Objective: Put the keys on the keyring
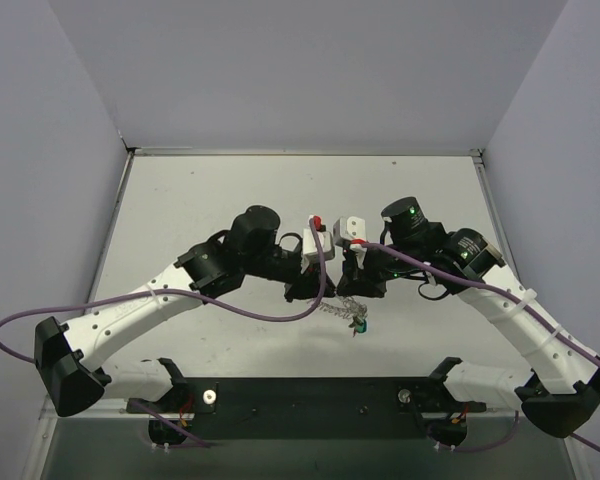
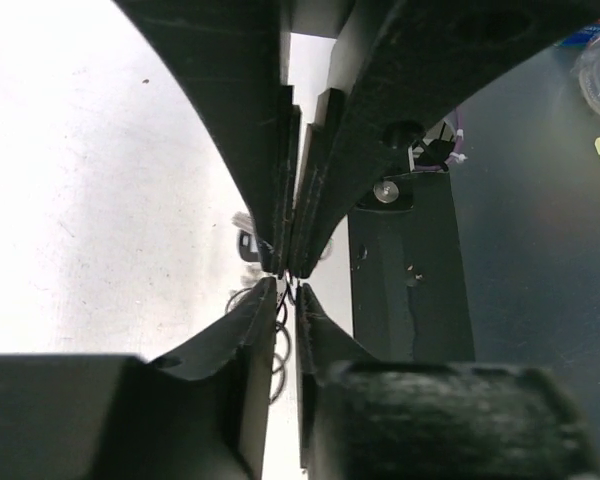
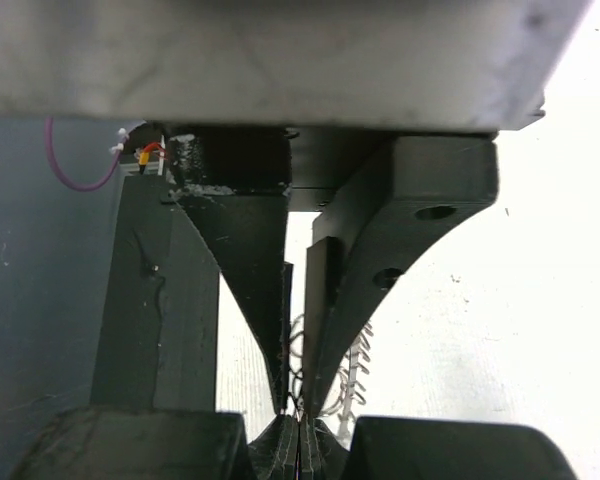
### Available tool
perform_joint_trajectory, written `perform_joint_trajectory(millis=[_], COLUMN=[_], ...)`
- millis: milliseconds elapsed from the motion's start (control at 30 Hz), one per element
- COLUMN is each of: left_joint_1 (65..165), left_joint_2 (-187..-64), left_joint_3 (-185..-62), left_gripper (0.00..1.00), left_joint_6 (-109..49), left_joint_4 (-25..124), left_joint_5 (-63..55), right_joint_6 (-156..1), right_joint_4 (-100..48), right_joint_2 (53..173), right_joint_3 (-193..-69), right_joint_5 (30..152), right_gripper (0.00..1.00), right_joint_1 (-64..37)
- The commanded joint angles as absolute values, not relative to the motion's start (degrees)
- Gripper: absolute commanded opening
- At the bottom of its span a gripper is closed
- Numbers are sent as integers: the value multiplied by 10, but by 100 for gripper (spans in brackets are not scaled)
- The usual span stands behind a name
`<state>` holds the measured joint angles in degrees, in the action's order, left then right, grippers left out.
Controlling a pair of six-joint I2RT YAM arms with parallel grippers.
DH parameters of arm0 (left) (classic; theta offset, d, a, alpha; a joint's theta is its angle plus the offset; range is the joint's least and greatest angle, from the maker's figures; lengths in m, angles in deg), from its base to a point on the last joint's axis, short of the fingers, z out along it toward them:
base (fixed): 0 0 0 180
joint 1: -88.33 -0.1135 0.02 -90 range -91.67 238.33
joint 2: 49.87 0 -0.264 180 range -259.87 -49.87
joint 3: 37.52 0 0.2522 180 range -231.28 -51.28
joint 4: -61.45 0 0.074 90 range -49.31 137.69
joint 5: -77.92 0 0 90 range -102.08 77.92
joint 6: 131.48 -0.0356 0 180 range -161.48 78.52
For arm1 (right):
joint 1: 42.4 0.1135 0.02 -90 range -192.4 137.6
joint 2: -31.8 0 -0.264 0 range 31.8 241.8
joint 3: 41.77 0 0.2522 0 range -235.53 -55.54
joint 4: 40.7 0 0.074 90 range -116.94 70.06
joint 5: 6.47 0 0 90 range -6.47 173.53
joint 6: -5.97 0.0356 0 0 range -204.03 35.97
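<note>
Overhead, left gripper (image 1: 304, 291) and right gripper (image 1: 353, 286) tip to tip, keyring (image 1: 342, 306) at their tips, green-headed key (image 1: 359, 326) dangling from it, right wrist view alone shows right gripper pinching keyring's wavy rim, left wrist view, left gripper nearly closed, cannot tell whether on anything

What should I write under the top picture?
Left gripper and right gripper meet at the keyring, green key beside it.

Both white-and-black jointed arms bend inward, wrists angled down, fingertips almost meeting. The left black two-finger gripper (image 1: 313, 292) is narrowed to a slit; the right black two-finger gripper (image 1: 352, 287) is pinched together.
</note>
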<state>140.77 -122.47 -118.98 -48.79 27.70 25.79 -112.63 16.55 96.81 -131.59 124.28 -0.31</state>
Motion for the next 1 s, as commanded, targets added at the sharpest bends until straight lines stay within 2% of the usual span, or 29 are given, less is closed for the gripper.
perform_joint_trajectory(millis=[0,33,67,100,267,300,400,567,667,767,967], left_joint_1=[1409,1410,1409,1409,1410,1411,1411,1410,1409,1408,1402], left_joint_2=[-1219,-1219,-1220,-1219,-1208,-1200,-1187,-1161,-1140,-1123,-1105], left_joint_3=[-1179,-1177,-1175,-1172,-1144,-1137,-1115,-1083,-1060,-1038,-1015], left_gripper=[17,13,3,0,0,0,0,0,0,0,0], left_joint_6=[-476,-474,-468,-466,-440,-438,-429,-430,-426,-419,-388], left_joint_4=[316,321,332,336,397,407,436,488,524,565,631], left_joint_5=[259,261,266,268,267,265,256,241,234,229,233], right_joint_6=[-1126,-1125,-1124,-1124,-1113,-1110,-1105,-1085,-1078,-1068,-1058], right_joint_4=[131,130,129,128,116,113,93,30,0,-5,-5], right_joint_2=[948,948,948,948,946,944,925,858,819,800,793], right_joint_3=[-1319,-1318,-1318,-1317,-1312,-1310,-1294,-1246,-1210,-1193,-1173], right_joint_5=[1271,1271,1271,1271,1261,1255,1236,1196,1189,1188,1194], right_gripper=[0,0,0,0,0,11,30,57,67,70,69], right_joint_1=[1,1,1,1,1,1,1,-2,-6,-8,-8])
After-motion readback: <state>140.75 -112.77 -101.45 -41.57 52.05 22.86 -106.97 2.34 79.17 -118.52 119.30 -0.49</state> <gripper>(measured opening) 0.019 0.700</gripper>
